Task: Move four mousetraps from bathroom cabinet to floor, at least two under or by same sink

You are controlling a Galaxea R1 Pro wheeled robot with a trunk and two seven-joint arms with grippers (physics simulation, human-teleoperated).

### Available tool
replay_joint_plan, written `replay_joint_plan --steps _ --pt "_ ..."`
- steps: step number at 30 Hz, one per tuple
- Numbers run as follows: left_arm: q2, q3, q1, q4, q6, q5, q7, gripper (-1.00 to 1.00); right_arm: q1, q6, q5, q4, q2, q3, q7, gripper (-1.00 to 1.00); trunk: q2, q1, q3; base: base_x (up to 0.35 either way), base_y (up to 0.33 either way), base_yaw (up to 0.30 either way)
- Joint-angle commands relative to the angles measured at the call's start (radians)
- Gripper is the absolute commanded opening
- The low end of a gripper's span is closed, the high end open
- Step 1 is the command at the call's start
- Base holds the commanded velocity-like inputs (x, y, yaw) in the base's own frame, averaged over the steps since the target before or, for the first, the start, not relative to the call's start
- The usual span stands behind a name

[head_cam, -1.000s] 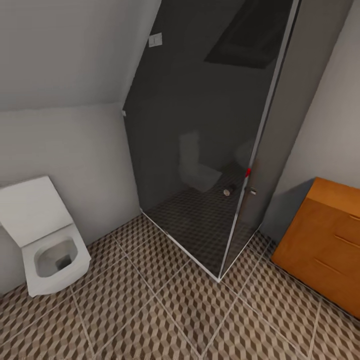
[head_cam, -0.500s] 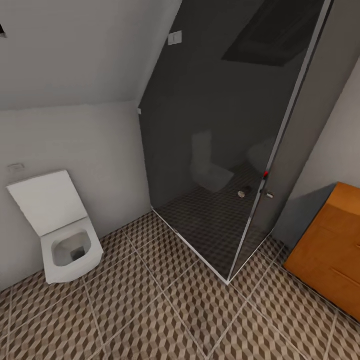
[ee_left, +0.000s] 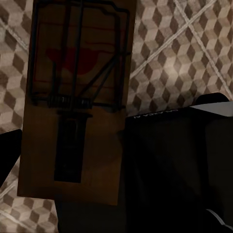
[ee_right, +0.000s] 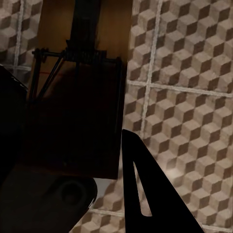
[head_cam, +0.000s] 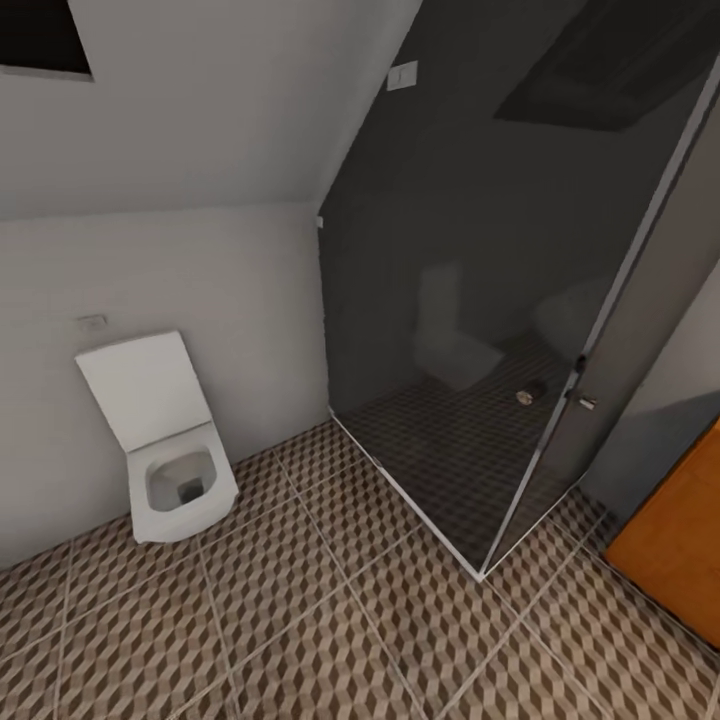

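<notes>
Each arm is carrying a mousetrap, so the fetching half of the job looks at least partly done. In the left wrist view a mousetrap (ee_left: 77, 102) sits flat against the dark body of the left gripper (ee_left: 63, 194), its wire spring and red mark facing the camera, with the bathroom floor (ee_left: 194, 53) well below it. The fingers seem closed on the trap's lower end, though the contact itself is lost in shadow. In the right wrist view a second mousetrap (ee_right: 80, 97) lies between the dark fingers of the right gripper (ee_right: 73, 170), one finger (ee_right: 145, 194) just beside its edge; this reads as a closed hold too, again over patterned tiles.

The head view faces the room's corner: a square white toilet (head_cam: 165, 445) against the wall, a dark glass shower enclosure (head_cam: 480, 300), and the orange-brown cabinet (head_cam: 675, 540) at the frame's edge. No trap lies on the visible tiles.

My judgement: two traps are in hand and not yet set down, and the other two remain unaccounted for. The robot must reach the sink, lay these beside or under it, and return for the rest.
</notes>
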Motion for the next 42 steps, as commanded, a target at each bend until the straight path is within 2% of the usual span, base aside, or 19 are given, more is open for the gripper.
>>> replay_joint_plan --steps 1,24,29,37,42 --pt "0.001 -0.008 -0.001 -0.001 0.001 0.007 -0.002 -1.00 0.000 -0.002 -0.004 0.000 -0.001 -0.001 0.007 -1.00 -0.001 0.000 -0.002 0.000 0.000 0.283" --pt "0.000 -0.008 -0.001 -0.002 0.001 0.008 -0.002 -1.00 0.020 -0.002 0.001 0.000 0.000 -0.001 0.007 -1.00 -0.001 0.000 -0.002 0.000 0.000 0.285" --pt "-0.002 -0.008 -0.001 -0.004 0.004 0.008 -0.003 -1.00 0.021 -0.004 -0.010 0.000 -0.002 -0.002 0.002 -1.00 -0.001 0.000 -0.003 0.000 0.000 0.285" --pt "-0.003 -0.008 -0.001 -0.006 0.007 0.008 -0.006 -1.00 0.027 -0.007 -0.009 -0.001 -0.001 -0.003 -0.026 -1.00 -0.001 0.000 -0.006 0.000 0.000 0.285" --pt "-0.003 -0.008 -0.001 -0.006 0.007 0.008 -0.003 -1.00 0.028 -0.051 -0.010 -0.002 0.000 -0.003 -0.072 -1.00 -0.001 0.000 -0.007 0.000 0.000 0.285"
